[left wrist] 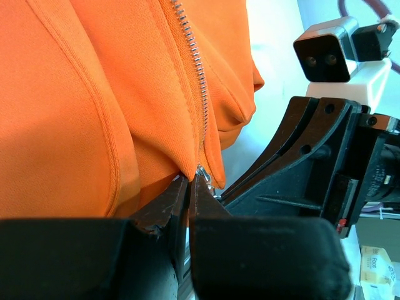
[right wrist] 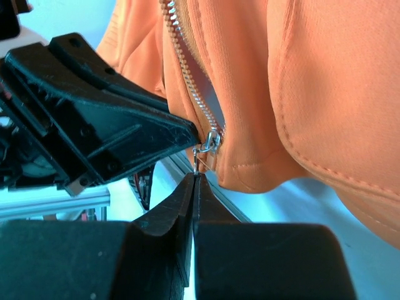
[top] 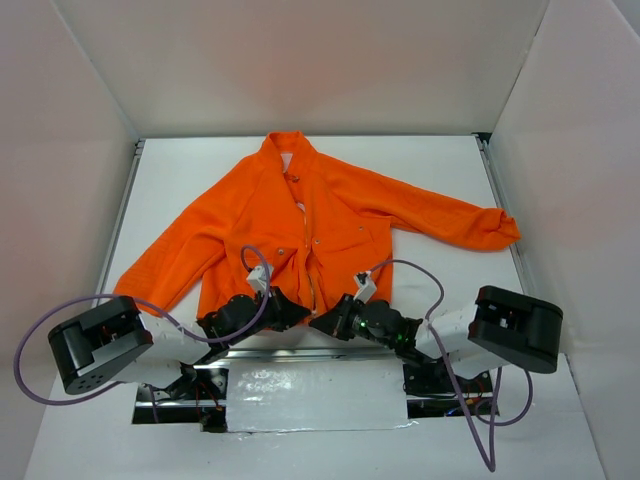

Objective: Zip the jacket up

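Top external view: jacket [top: 300, 230] laid flat, front up, on the white table [top: 430, 170], filling the ctr of the frame; collar [top: 285, 150] toward the upper edge, hem [top: 245, 295] toward the lower edge, just above the arm bases. Long axis runs top-to-bottom, tilted slightly so the collar sits a little left of the hem ctr; one sleeve trails to lower left, the other reaches toward the right edge. Zipper [top: 303, 225] follows that axis as a pale line down the front. Wrist views: slider [right wrist: 211, 141] sits at the very bottom of the teeth [left wrist: 197, 69], level w/ the hem, so closure appears barely begun and nearly the whole run up to the collar is left to do. Whether the two tooth rows are properly engaged at the slider cannot be told. Left gripper [left wrist: 189, 182]: fingers pressed together, pinching hem fabric right beside the slider, prob. as an anchor. Right gripper [right wrist: 194, 178]: fingers pressed together on the thin metal pull tab [right wrist: 197, 157] hanging from the slider. Both grippers meet tip-to-tip at lower ctr of the top view. Judgement: next phase needs the tab drawn toward the collar, i.e. up-frame, w/ the hem held taut.
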